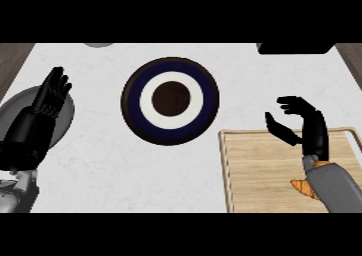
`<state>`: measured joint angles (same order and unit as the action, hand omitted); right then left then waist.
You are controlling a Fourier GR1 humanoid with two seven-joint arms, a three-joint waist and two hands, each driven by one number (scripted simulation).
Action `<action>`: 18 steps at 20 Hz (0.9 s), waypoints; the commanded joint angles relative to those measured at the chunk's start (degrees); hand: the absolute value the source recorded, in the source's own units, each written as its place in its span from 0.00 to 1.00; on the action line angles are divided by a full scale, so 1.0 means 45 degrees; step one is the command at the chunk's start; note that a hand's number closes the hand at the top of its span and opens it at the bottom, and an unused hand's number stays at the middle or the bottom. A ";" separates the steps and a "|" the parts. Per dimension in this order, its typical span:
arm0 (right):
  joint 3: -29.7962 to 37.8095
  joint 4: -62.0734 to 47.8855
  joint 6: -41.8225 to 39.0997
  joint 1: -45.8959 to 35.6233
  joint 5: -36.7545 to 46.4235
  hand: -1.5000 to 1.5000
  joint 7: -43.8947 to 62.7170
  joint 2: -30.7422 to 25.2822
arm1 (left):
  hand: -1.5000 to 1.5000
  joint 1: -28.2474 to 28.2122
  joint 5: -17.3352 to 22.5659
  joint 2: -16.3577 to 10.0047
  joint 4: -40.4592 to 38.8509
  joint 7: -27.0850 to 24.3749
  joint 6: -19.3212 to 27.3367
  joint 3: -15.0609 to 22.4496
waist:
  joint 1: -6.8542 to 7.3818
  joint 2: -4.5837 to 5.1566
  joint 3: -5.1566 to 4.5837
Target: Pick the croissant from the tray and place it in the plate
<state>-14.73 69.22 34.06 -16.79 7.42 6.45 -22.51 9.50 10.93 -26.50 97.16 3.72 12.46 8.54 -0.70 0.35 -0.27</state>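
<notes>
We judge the pick has not yet begun. The croissant lies on the wooden tray, toward its near right part. Only an orange tip of it shows beside our right forearm, which hides the rest, so we cannot tell how it is turned.

Our right hand hangs over the tray's far edge, fingers half-bent and thumb apart. The gap between them holds nothing, so the hand is released. It is farther out than the croissant, not above it. Our left hand rests at the view's left, fingers straight and up, also released.

The plate, dark-rimmed with a white ring, sits on the white surface just left of the tray's far corner, and nothing lies in it.

The next move, as we see it, calls for drawing the right hand back toward us and lowering it until the croissant sits between thumb and fingers. Then it must close, lift, and carry the croissant left to the plate.
</notes>
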 commanded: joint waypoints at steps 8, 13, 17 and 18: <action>0.0480 0.2450 0.4576 0.1901 0.2141 0.00 -0.1105 0.1449 | 0.50 0.1184 0.0299 0.0077 -0.0761 0.0428 -0.1070 -0.0678 | 0.0045 -0.0114 0.0051; -0.0034 0.3881 0.3051 0.2757 0.5064 0.00 0.3864 -0.0622 | 0.50 0.0549 0.0653 -0.0226 -0.0825 0.0161 -0.1525 -0.1003 | -0.0090 -0.0233 -0.0014; -0.0090 0.3596 0.0093 0.2301 0.5357 0.00 0.7191 -0.1648 | 0.50 0.1238 0.0323 -0.0142 -0.1154 0.0503 -0.1094 -0.0975 | -0.0186 -0.0225 -0.0066; -0.0161 0.3665 -0.0706 0.2145 0.5378 0.00 0.7931 -0.1971 | 0.50 0.1251 0.0254 -0.0056 -0.1279 0.0247 -0.1214 -0.0833 | -0.0227 -0.0200 -0.0090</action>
<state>-15.11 84.54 40.35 -6.93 29.27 30.14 -26.51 14.85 12.81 -27.21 91.43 4.78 6.70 4.17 -1.44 -0.49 -0.47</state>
